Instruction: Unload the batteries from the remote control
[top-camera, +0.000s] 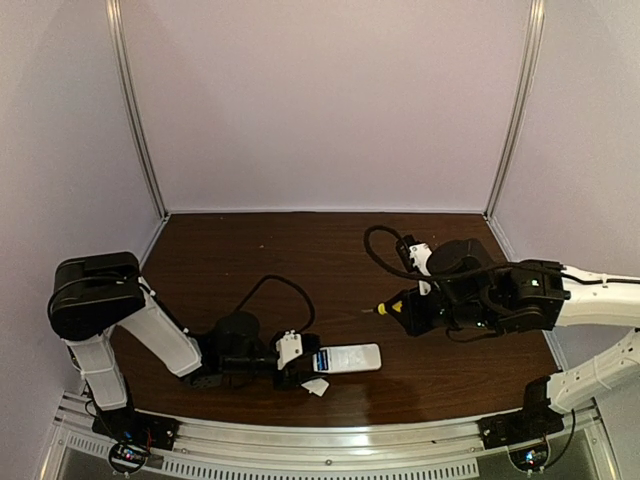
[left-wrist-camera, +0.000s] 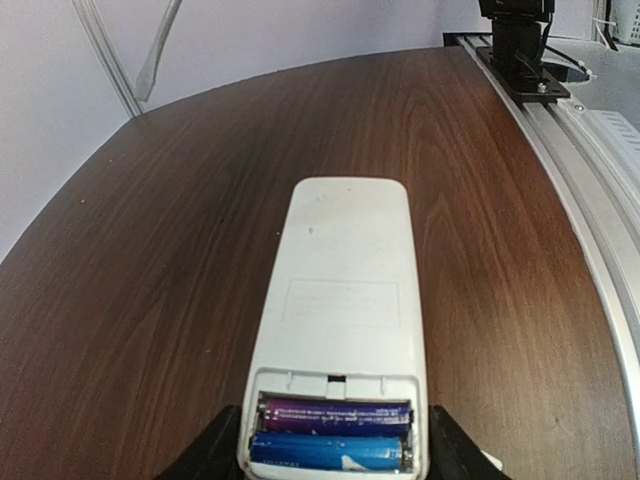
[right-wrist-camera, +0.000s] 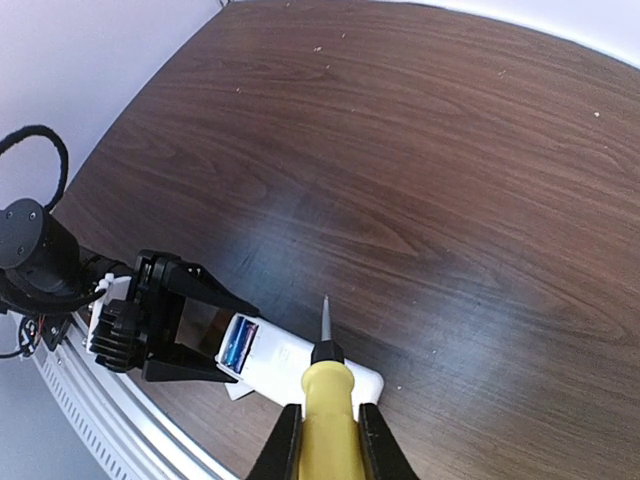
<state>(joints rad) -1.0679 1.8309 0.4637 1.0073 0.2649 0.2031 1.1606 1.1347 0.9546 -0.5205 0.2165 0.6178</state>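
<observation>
Two batteries, one purple and one blue, to come out; notes by view.

Top view. Remote control (top-camera: 352, 357) sits low at 6 o'clock on the tabletop (top-camera: 300, 260), long axis running 9 to 3. Left claw (top-camera: 306, 364) grips its 9 o'clock end, a finger on each side. White cover piece (top-camera: 317, 387) lies on the wood at 7 o'clock of the remote, close against it. Right claw (top-camera: 418, 311) is apart at 2 o'clock, closed on a yellow-handled screwdriver (top-camera: 398, 308) with its tip aimed to 9 o'clock.

Left wrist. Compartment is open at 6 o'clock, both cells seated side by side, lying crosswise. Black fingers (left-wrist-camera: 212, 452) flank the case there. Cannot tell whether the remote rests on the wood or is lifted.

Right wrist. Screwdriver shaft points to 12 o'clock and overlaps the remote's plain end in this view. Cells lie at 9 o'clock of the tip.

Handling, my judgement: cells are small, light, stiff and smooth, and likely to roll once free. They look snugly seated, so lever at a cell's end with the blade rather than pinch. Remote is light, slick plastic and wants a firm clamp. In the way: left fingers crowd the compartment's sides, and the cover piece lies where a cell might roll.
</observation>
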